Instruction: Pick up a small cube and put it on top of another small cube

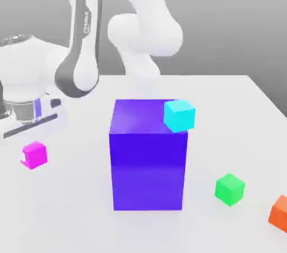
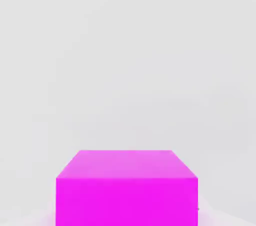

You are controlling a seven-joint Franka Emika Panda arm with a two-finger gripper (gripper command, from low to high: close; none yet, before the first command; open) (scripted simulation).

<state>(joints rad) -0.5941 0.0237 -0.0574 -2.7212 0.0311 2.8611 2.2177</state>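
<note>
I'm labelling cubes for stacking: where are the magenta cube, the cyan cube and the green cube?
magenta cube (image 1: 35,155): exterior view, front face.
cyan cube (image 1: 179,116): exterior view, front face, atop the blue-purple block (image 1: 147,173).
green cube (image 1: 229,189): exterior view, middle.

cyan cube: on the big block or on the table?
On the block: the cyan cube sits at a top corner of the blue-purple block, off the table.

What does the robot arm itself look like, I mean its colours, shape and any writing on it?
The arm is glossy white with thick rounded links and bulging joints. One link carries a dark grey oval band with small white lettering along it. Near the hand there is a silvery ring.
</note>
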